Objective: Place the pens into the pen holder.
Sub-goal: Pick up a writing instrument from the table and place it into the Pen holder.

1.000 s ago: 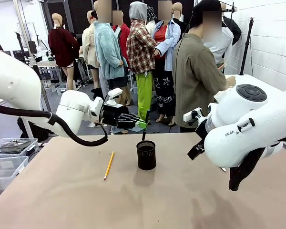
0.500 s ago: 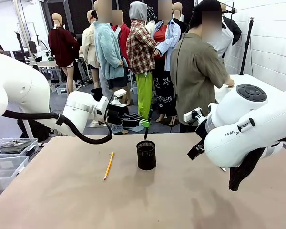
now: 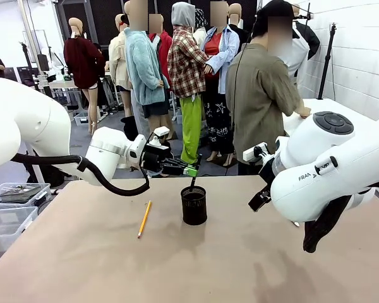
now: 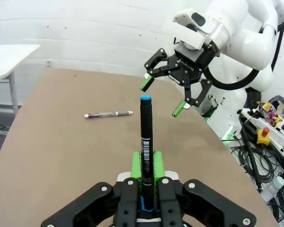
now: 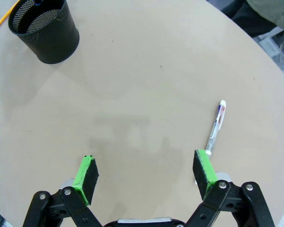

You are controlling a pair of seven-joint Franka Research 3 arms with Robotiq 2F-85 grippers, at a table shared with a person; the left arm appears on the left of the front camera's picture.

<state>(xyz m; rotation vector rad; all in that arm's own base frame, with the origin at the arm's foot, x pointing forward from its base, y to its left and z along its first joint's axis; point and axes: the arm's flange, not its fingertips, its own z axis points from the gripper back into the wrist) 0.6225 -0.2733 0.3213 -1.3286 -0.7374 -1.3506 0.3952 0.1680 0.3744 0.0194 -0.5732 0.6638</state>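
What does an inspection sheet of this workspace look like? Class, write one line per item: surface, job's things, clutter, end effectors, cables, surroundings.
Surface: tan table, smooth.
Job's things: black mesh pen holder mid-table; yellow pencil lying to its left; silvery pen lying flat, apart from the holder; blue-tipped dark pen held over the holder.
Clutter: clear bins beside the table's left edge.
End effectors: left end effector shut on the blue-tipped dark pen; right end effector open above the table.
Cables: black hose looping under the left arm.
Surroundings: person at the far side, turned away; white wall.
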